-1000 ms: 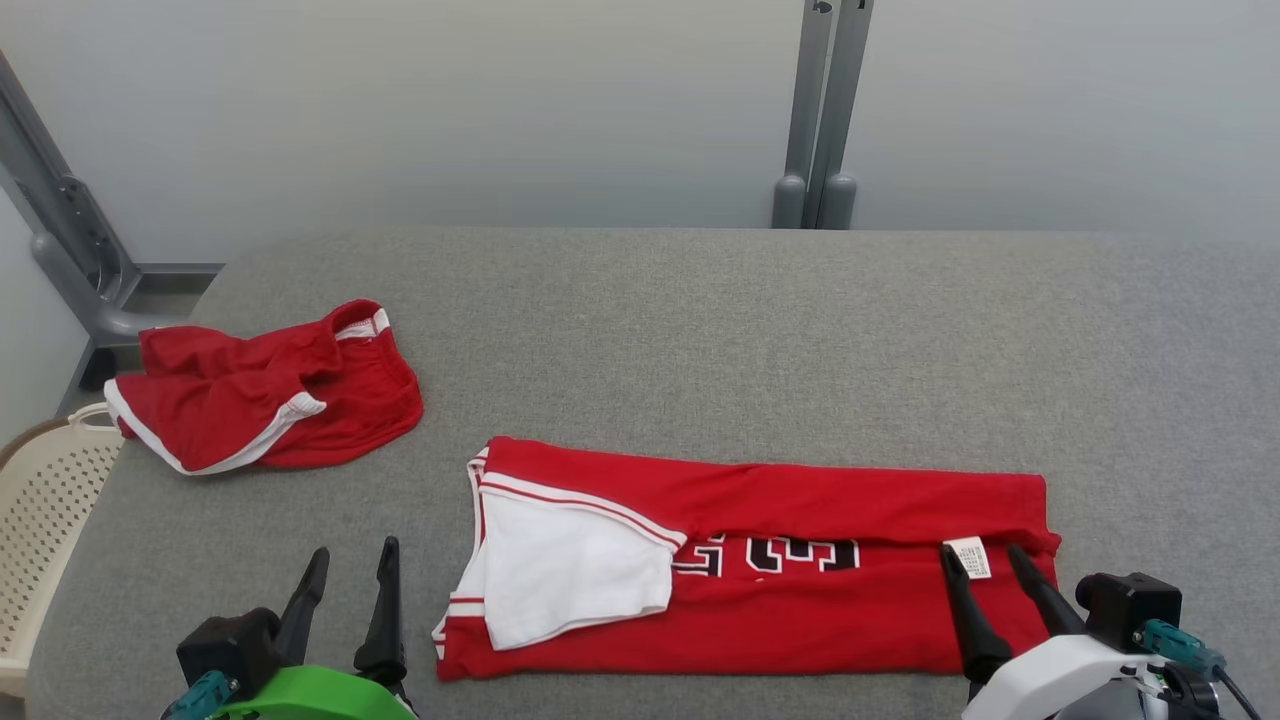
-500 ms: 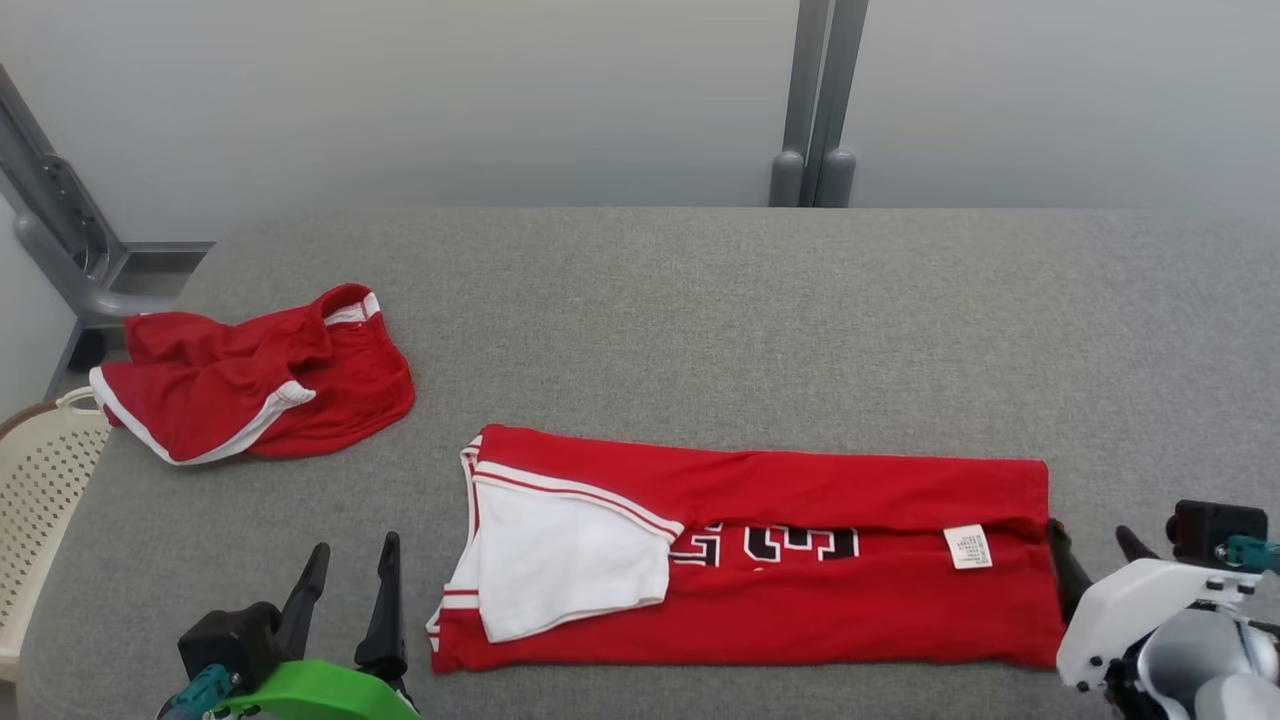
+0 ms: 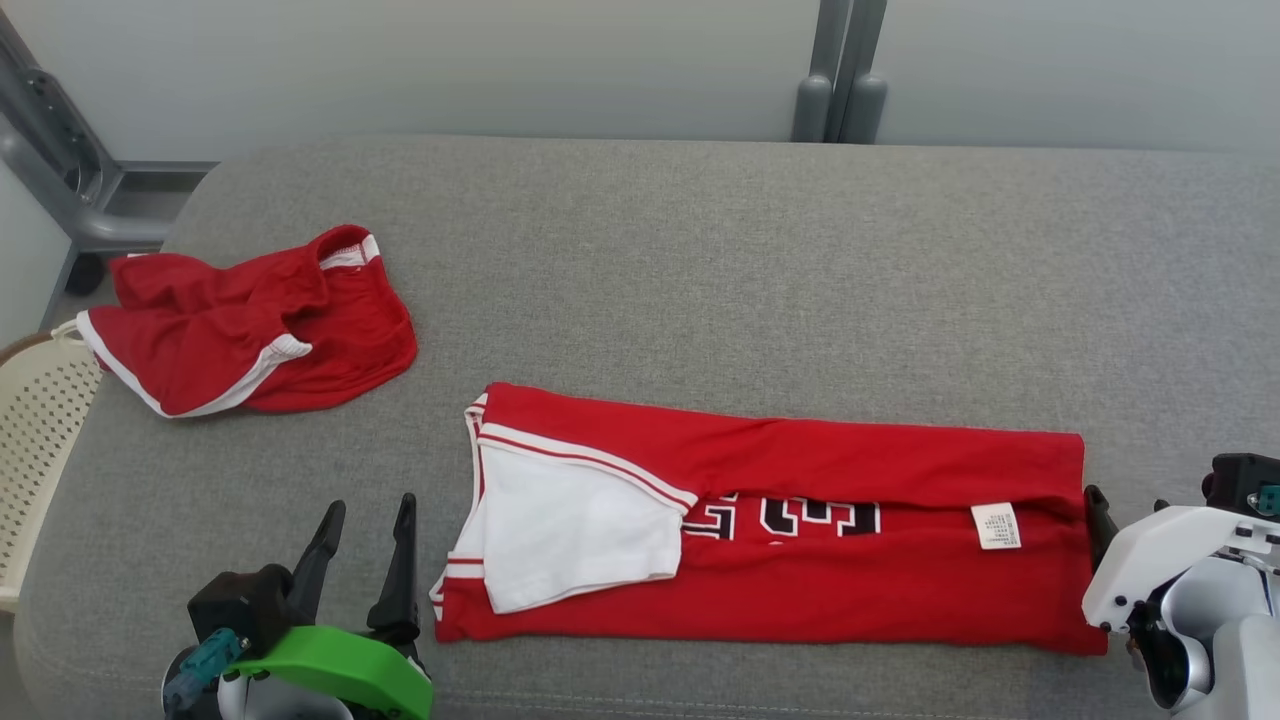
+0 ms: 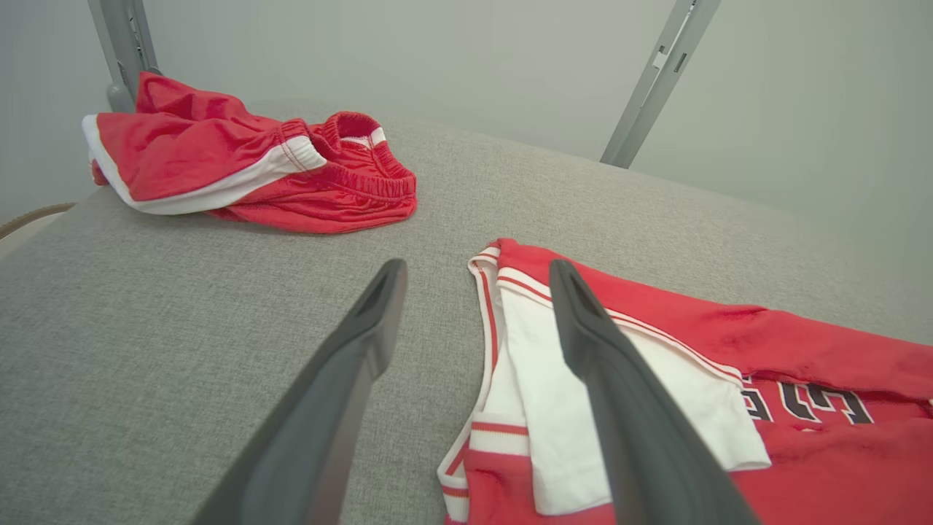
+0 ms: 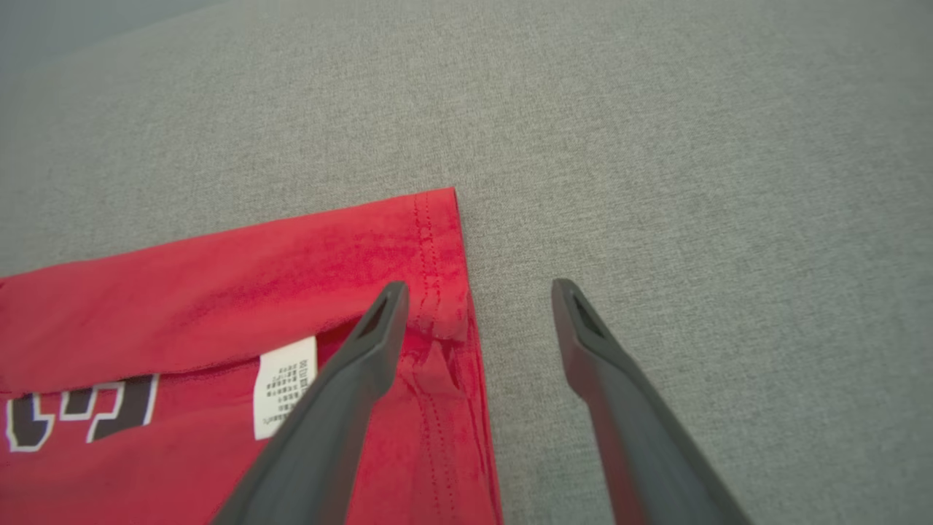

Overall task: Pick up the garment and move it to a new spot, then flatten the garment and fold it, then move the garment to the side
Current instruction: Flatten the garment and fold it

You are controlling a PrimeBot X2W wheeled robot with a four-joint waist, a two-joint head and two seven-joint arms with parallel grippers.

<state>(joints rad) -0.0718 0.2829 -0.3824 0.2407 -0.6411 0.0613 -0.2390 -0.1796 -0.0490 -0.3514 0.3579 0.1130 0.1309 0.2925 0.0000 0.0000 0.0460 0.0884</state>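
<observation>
The garment (image 3: 800, 540) is a red jersey with white trim and black lettering, folded into a long strip across the near part of the grey table (image 3: 700, 280). A white label (image 3: 996, 526) shows near its right end. My left gripper (image 3: 365, 530) stands open just left of the jersey's white-trimmed end (image 4: 525, 364), holding nothing. My right gripper (image 3: 1125, 510) is open beside the jersey's right hem; in the right wrist view its left finger lies over the hem corner (image 5: 437, 292) and the other over bare table. Its fingertips show in the head view.
Crumpled red shorts with white trim (image 3: 250, 325) lie at the table's far left, also seen as shorts (image 4: 248, 168) in the left wrist view. A cream perforated basket (image 3: 40, 430) stands off the left edge. Grey metal posts (image 3: 840, 70) rise behind.
My right gripper has drawn back from over the jersey's label area to just past its right hem. The head camera has tilted, shifting the whole scene. The left gripper has stayed put.
</observation>
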